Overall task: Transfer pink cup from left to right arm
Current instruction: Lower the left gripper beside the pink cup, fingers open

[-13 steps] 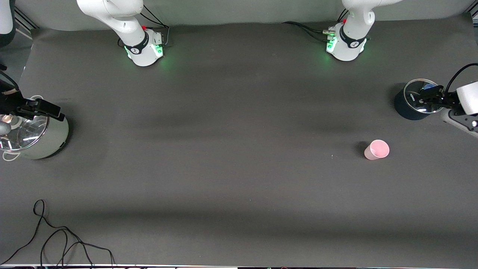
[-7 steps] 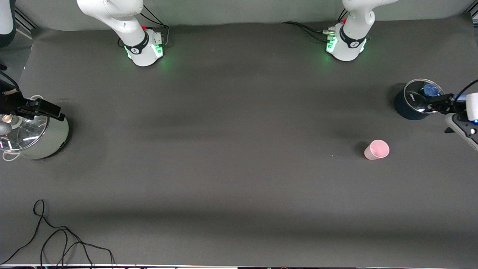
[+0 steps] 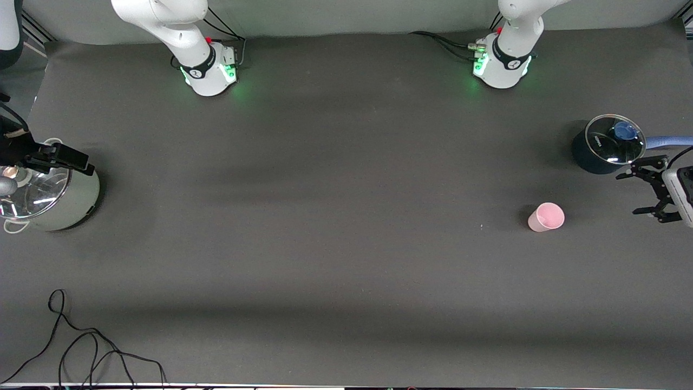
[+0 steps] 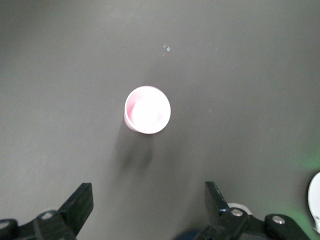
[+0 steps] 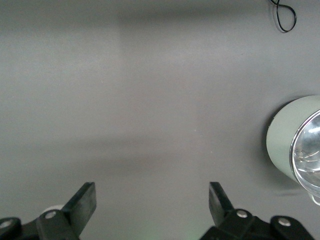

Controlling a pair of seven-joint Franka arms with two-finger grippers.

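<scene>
The pink cup stands upright and alone on the dark table toward the left arm's end, nearer to the front camera than the dark blue saucepan. My left gripper is open and empty, over the table beside the saucepan, apart from the cup. In the left wrist view the cup shows open side up, ahead of the open left gripper. My right gripper waits open and empty over the cream-white pot; it also shows in the right wrist view.
The saucepan has a glass lid with a blue knob. The cream-white pot has a glass lid and stands at the right arm's end. A black cable lies at the table's near edge, also in the right wrist view.
My left gripper has moved off the saucepan's lid toward the front camera and now hangs beside the pan with its fingers spread. The cup and right arm have not moved.
</scene>
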